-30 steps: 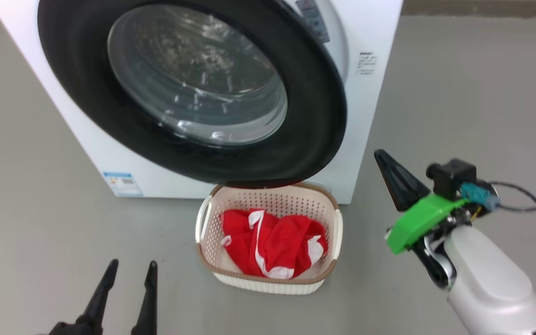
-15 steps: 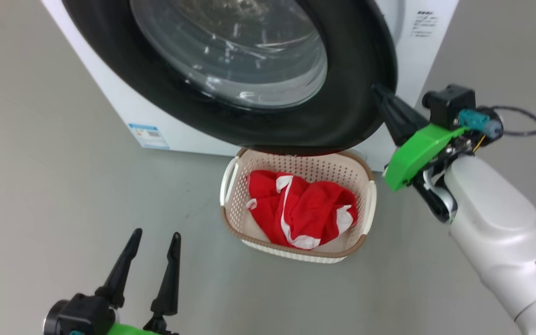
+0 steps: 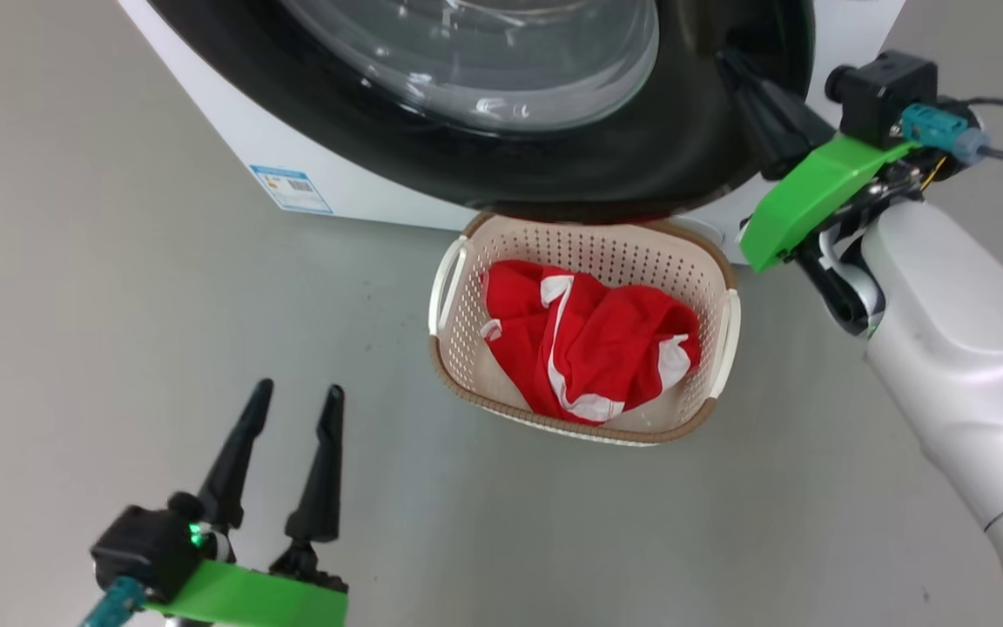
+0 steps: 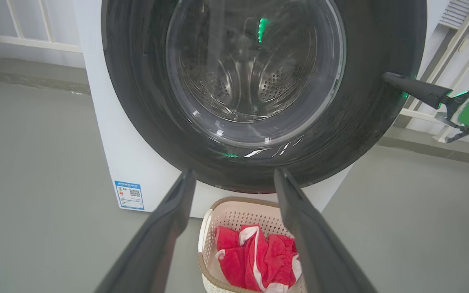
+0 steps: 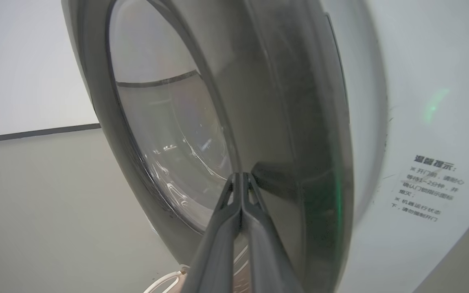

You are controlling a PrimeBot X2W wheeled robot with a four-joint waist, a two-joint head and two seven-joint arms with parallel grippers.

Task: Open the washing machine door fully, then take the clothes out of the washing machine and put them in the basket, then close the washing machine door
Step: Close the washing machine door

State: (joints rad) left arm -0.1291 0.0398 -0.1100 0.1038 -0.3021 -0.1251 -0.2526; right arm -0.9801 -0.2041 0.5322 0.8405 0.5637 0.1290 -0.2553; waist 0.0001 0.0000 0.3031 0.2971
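The washing machine door (image 3: 571, 165), a black rim around a clear glass bowl, lies close against the white washing machine (image 3: 232, 131); I cannot tell whether it is latched. My right gripper (image 3: 732, 65) is shut with nothing held, and its joined tips (image 5: 240, 176) press the door's rim (image 5: 283, 122) on the right side. It also shows as the right gripper (image 4: 389, 76) at the rim's edge. The red clothes (image 3: 589, 348) with white trim lie in the cream basket (image 3: 458, 383) on the floor below the door. My left gripper (image 3: 299, 390) hangs open and empty, left of the basket.
Bare grey floor lies all round the basket and machine. A blue sticker (image 3: 291, 187) marks the machine's lower front, and a printed label (image 5: 430, 191) sits to the right of the door. A window frame and a wall (image 4: 454, 36) stand behind at the right.
The head camera has shifted. My right gripper has moved forward and left from open floor onto the door's right rim, and the door has swung closer to the machine. The basket and clothes stay put.
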